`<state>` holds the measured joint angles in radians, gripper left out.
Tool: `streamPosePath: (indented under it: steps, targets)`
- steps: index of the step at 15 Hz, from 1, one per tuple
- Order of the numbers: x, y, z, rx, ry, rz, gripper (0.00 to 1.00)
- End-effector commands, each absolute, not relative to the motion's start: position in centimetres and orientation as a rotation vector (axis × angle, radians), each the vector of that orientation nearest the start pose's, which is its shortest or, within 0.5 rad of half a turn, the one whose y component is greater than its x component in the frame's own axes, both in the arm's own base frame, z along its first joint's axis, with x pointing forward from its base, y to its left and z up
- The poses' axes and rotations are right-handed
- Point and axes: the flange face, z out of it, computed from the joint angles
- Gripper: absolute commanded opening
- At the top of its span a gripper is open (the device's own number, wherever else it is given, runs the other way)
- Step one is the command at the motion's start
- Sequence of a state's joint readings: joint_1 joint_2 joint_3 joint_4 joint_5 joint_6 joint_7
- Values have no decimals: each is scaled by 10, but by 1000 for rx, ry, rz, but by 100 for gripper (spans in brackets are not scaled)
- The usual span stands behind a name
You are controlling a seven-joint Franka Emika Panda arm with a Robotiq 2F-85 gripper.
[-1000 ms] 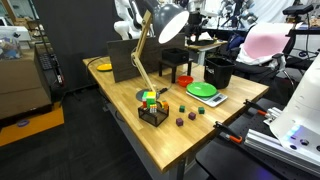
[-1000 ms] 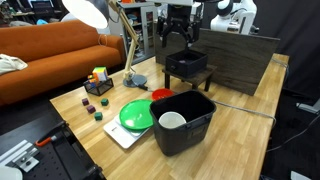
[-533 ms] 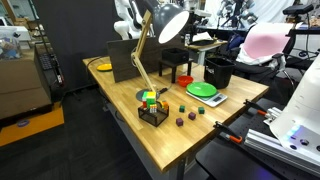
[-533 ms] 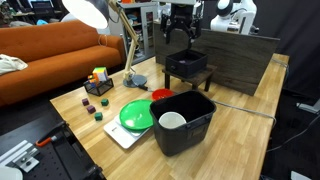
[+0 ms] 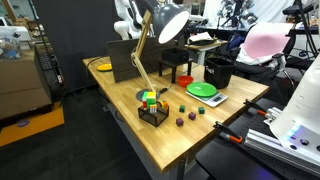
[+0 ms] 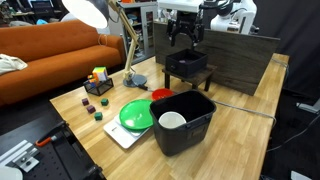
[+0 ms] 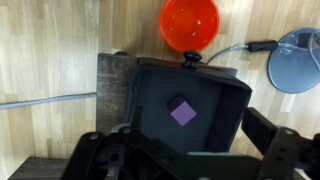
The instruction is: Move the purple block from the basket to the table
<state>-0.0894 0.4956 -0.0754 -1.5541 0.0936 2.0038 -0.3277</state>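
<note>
A small purple block [image 7: 183, 111] lies flat on the floor of the low square black basket [image 7: 232, 95] in the wrist view. The basket stands on a small dark stand on the light wood table [image 6: 245, 140] [image 5: 176, 66] in both exterior views [image 6: 187, 68]. My gripper [image 6: 186, 30] hangs above the basket, open and empty, clear of the block. In the wrist view its dark fingers [image 7: 190, 160] frame the lower edge on both sides of the basket. The block is hidden in both exterior views.
A red bowl [image 7: 190, 22] and the lamp base [image 7: 300, 58] sit near the basket. A tall black bucket [image 6: 180, 122], a green plate [image 6: 135, 113], small loose blocks [image 5: 190, 115] and a black holder of coloured blocks [image 5: 152, 108] stand nearer the table's front. A dark panel [image 6: 235, 58] stands behind.
My gripper has shifted a little sideways above the basket. The basket and block have not moved.
</note>
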Motion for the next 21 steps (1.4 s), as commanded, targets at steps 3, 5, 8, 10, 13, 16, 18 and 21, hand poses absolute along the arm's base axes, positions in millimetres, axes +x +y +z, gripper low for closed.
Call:
streamPosePath:
  steps: [3, 5, 8, 10, 13, 16, 18, 21]
  targets:
    - [683, -101, 359, -3079, -169, 59, 100]
    - [683, -101, 359, -3078, -167, 61, 100]
    - [683, -101, 359, -3078, -167, 63, 100]
    - [684, -97, 360, -3082, -171, 56, 100]
    - [691, -84, 360, -3070, -178, 47, 100]
    - [698, -79, 360, -3088, -57, 53, 100]
    - [700, -85, 356, -3100, 54, 68, 100]
    - [700, -89, 348, -3098, 211, 100, 100]
